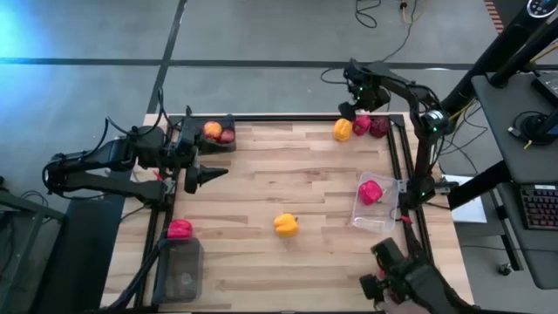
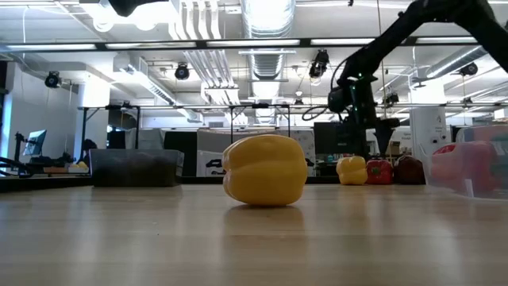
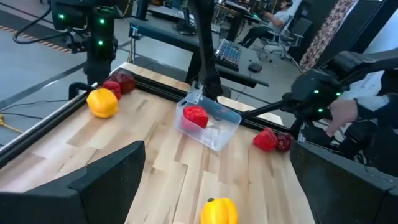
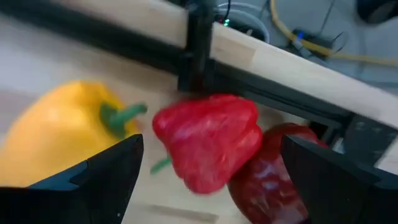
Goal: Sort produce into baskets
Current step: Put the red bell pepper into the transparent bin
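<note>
Red fills the gap between the right hand's (image 4: pixel 205 186) spread fingers: a red bell pepper (image 4: pixel 208 146) sits directly ahead of it, centred in the open span and not yet touched. Its green stem points out toward the yellow bell pepper (image 4: pixel 59 140) just beside it on one flank, while a dark red bell pepper (image 4: pixel 273 177) presses close on the other. So the pepper's long axis seems to run across the hand's approach, and the fingers have to drop into the narrow spaces on either side. Just beyond this cluster runs the bench's (image 1: pixel 261 192) black rail (image 4: pixel 199 43).

From above, the right hand (image 1: pixel 359 98) hangs over these three pieces at the far right corner, clearly the nearer arm. Farther off lies the clear basket (image 1: pixel 388 218) with one red pepper inside. The left hand (image 1: pixel 212 174) waits open, well apart, near a dark basket (image 1: pixel 218 133).
</note>
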### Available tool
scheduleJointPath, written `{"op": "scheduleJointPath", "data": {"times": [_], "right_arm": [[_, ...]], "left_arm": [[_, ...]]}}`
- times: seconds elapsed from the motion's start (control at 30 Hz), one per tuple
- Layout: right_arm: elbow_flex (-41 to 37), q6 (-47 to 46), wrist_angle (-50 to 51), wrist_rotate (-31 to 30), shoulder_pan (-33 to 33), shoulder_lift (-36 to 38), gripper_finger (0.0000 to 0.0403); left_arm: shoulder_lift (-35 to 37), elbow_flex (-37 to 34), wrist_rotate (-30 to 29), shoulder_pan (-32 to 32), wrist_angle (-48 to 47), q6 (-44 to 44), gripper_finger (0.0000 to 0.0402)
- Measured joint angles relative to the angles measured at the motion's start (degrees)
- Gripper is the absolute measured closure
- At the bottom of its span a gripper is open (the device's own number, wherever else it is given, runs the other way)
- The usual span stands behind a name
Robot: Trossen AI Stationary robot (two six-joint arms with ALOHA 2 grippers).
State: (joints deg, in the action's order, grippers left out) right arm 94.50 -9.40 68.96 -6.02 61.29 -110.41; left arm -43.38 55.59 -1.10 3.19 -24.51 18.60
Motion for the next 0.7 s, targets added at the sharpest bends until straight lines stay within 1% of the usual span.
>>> {"op": "scheduleJointPath", "data": {"times": [0.13,0.3,0.4,0.57,0.7], "right_arm": [[1.7,-2.6,2.7,0.4,2.2,-3.1,0.0033],[1.8,-2.9,2.8,5.9,4.2,-5.8,0.0033],[1.7,-1.5,2.8,5.8,4.2,-6.9,0.0033],[1.6,-2.4,2.6,7.0,4.2,-9.0,0.0033],[1.5,-3.6,3.3,11.7,4.2,-9.7,0.0035]], "left_arm": [[0.0,0.0,0.0,0.4,0.0,0.5,0.0019],[0.0,0.0,0.0,0.4,0.0,0.5,0.0019],[0.0,0.0,0.0,0.4,0.0,0.5,0.0019],[0.0,0.0,0.0,0.4,0.0,0.5,0.0019],[0.0,0.0,0.0,0.4,0.0,1.7,0.0019]]}}
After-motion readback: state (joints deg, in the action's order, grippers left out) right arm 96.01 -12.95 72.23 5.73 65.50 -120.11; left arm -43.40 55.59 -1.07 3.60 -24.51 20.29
